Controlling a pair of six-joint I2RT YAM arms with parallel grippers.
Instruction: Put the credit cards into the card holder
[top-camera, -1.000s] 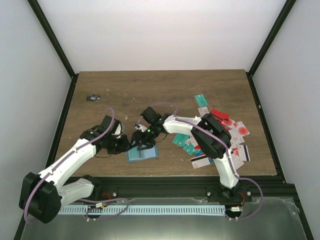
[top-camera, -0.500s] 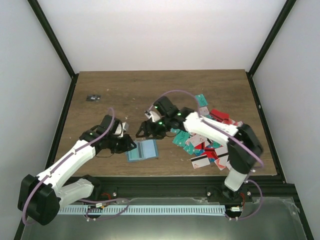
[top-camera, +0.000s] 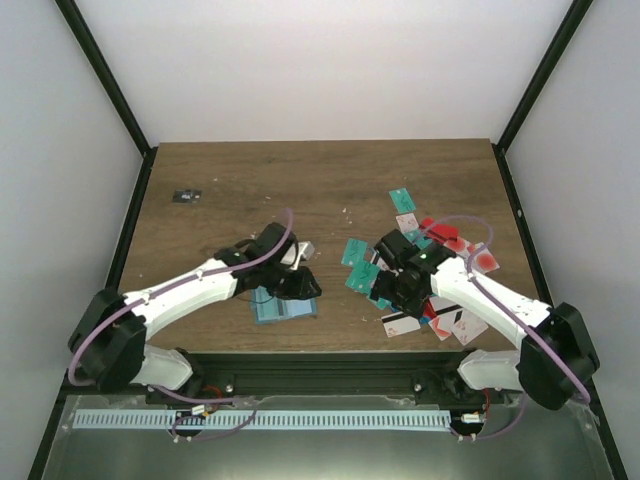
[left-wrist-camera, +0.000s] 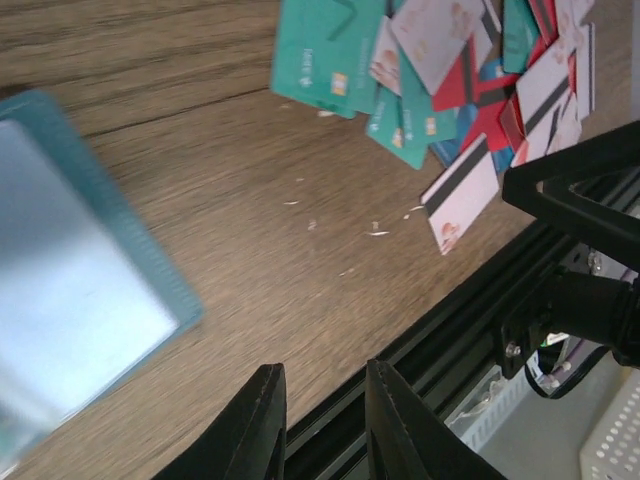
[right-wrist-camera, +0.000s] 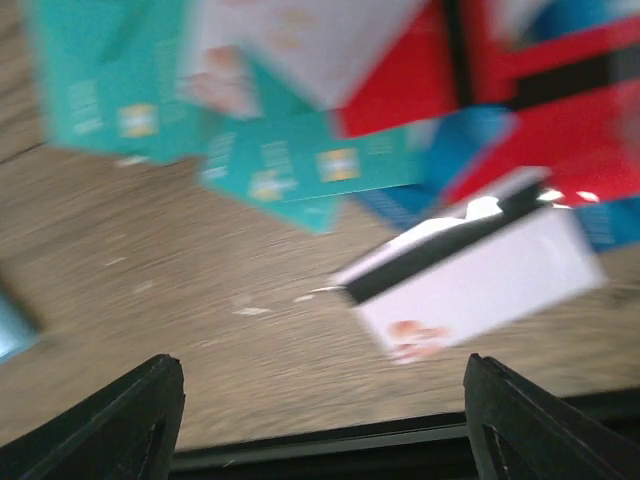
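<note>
Far half of bench: open wood, with only a small black object near the left wall and some cards at the right. Near strip is crowded. Left end effector is low beside card holder; right end effector is low over the credit cards heap. Bare lane between holder and heap. Black rail bounds the near edge.

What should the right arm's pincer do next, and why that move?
Probably lower the right pincer onto the white striped card and close on it. The pincer is open and empty, that card lies uncovered beneath it toward one finger, and the card holder lies by the left pincer, ready to take a card.
</note>
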